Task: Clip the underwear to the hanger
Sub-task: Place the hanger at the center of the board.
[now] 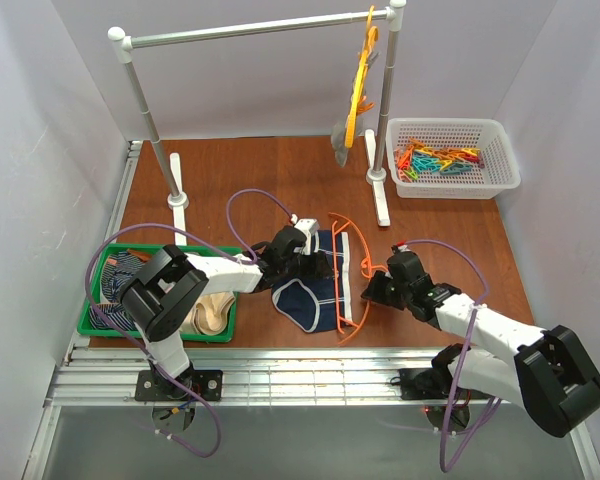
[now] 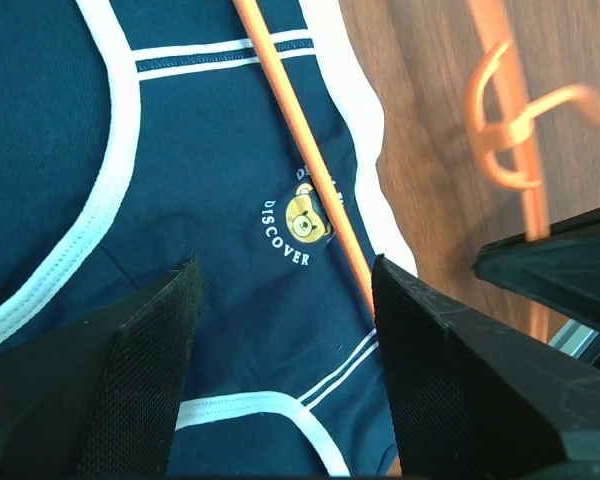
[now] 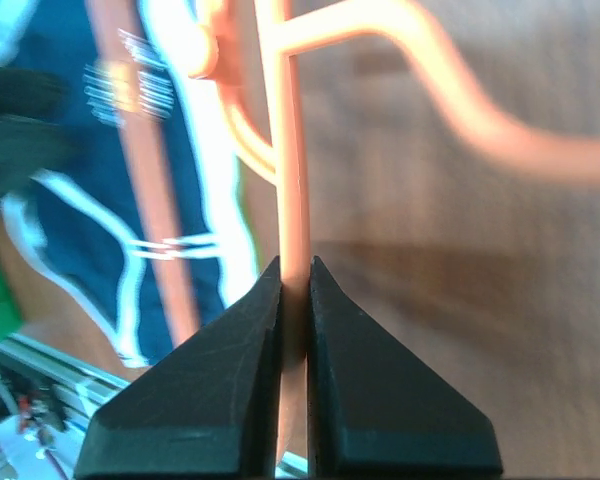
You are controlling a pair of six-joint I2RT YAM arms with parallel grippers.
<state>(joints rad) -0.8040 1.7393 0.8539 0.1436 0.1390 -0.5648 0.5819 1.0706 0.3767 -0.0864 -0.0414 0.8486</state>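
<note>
- The underwear (image 1: 302, 292) lies flat on the table (image 1: 230, 180) between the two arms. The hanger (image 1: 343, 290) is laid over its right part, and in the left wrist view one bar of the frame crosses the cloth just beside the bear print.
- Risk: the right gripper (image 3: 295, 275) pinches only a thin rod of the hanger, near the hook. The rod looks slim and smooth, so I judge it could turn or slide between the jaws if the left arm presses on the frame.
- Risk: the left gripper (image 2: 285, 290) straddles both cloth and bar. If it closes where it stands, it may catch the bar along with the fabric. It may also bunch the cloth and drag it out from under the frame.
- Risk: neither gripper holds a clip. The clips (image 1: 440, 158) sit in the basket (image 1: 500, 150), well apart at the far right. Letting go to fetch one may let the hanger shift off the underwear.
- Left arm: it reaches right from its base with the wrist bent down and the gripper pointing down over the underwear. The jaws are fairly wide and hold nothing. I cannot tell whether the fingertips touch the cloth.
- Right arm: it stretches left and forward, low over the table, with the jaws closed tight on the hanger rod.
</note>
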